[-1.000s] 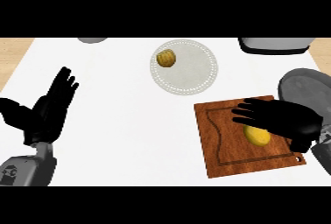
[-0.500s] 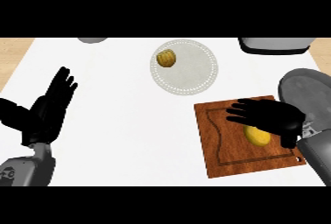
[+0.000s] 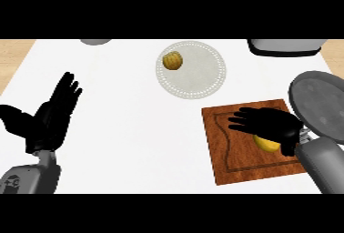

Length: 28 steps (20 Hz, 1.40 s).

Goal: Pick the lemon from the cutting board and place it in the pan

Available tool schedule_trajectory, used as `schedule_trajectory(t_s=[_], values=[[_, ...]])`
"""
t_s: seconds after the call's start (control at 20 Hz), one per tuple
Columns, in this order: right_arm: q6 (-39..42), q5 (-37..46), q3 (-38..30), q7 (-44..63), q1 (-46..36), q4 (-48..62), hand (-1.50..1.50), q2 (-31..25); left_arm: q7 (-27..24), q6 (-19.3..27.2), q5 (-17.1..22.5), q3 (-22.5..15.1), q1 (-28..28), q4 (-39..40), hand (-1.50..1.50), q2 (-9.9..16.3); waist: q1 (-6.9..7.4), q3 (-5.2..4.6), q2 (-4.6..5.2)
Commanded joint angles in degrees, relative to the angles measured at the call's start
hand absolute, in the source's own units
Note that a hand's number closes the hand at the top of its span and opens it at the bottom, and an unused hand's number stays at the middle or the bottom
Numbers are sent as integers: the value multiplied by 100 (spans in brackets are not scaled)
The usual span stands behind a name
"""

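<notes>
Beneath the spread, uncurled fingers of the right hand (image 3: 269, 124), the lemon (image 3: 266, 144) rests ungrasped on the cutting board (image 3: 232, 157); left hand (image 3: 47, 119) open, holding nothing.

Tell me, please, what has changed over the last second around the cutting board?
The right hand slid slightly leftward over the lemon, its fingers now reaching further across the cutting board; the lemon is not lifted. The left hand, plate and pan stayed put.
</notes>
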Motion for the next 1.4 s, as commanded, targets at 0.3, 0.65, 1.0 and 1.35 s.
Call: schedule_trajectory(t_s=[0.3, 0.65, 1.0, 1.35], values=[[-587, 388, 113, -496, 78, 429, 150, 509, 17, -198, -33, 210, 185, -174, 0, -8, 1, 0, -1], [-680, 272, -223, -930, -195, 997, 150, 629, 373, -52, -249, 100, -384, 58, 0, -143, -9, 1, 1], [-212, -219, -917, 174, 477, -34, 150, 720, 93, -134, -190, 278, -24, -12, 0, -129, -162, -6, -55], [-493, -521, -2121, 2207, 1540, -1388, 150, 1137, 161, -35, -180, 435, 357, -97, 0, -83, -491, -20, -166]])
